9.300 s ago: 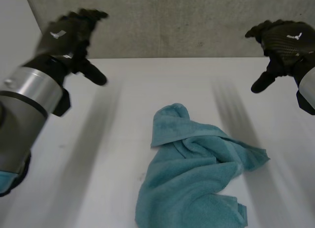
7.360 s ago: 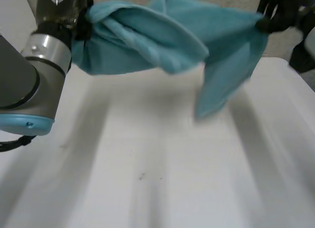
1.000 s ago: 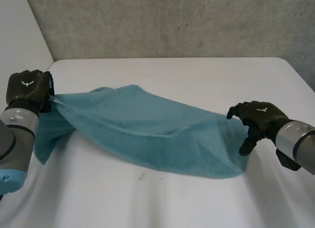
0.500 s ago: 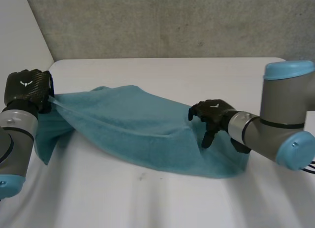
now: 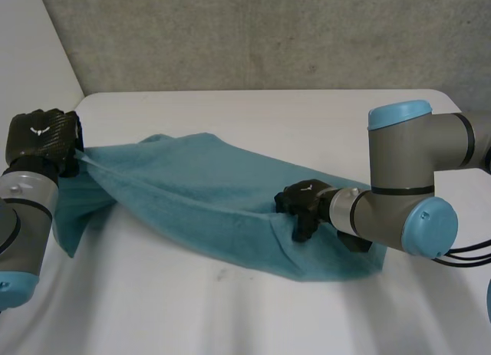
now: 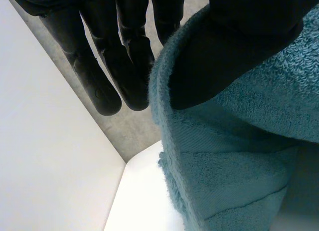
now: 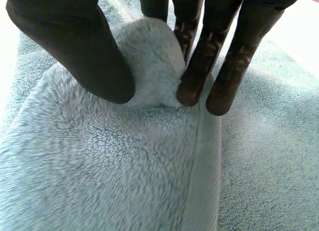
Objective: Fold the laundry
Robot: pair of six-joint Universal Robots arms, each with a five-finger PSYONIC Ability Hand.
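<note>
A teal towel [image 5: 207, 198] stretches across the white table [image 5: 253, 110], raised at its left end and lying flat toward the right. My left hand [image 5: 42, 144] is shut on the towel's left corner and holds it up off the table; its thumb [image 6: 234, 51] presses the towel [image 6: 234, 166] against the fingers [image 6: 112, 56]. My right hand [image 5: 301, 205] is shut on a raised fold of the towel [image 7: 149, 76] toward its right end, beside a hemmed edge, with the thumb [image 7: 79, 46] on one side and the fingers [image 7: 219, 61] on the other.
A grey concrete wall [image 5: 261, 33] runs behind the table. A pale wall panel [image 5: 27, 56] stands at the left. My right arm [image 5: 406, 190] reaches in low over the towel's right part. Bare table lies in front of the towel and behind it.
My right hand has moved down and left onto the towel's right part and closed on a fold there. My left hand has moved left and down and closed on the towel's left corner.
</note>
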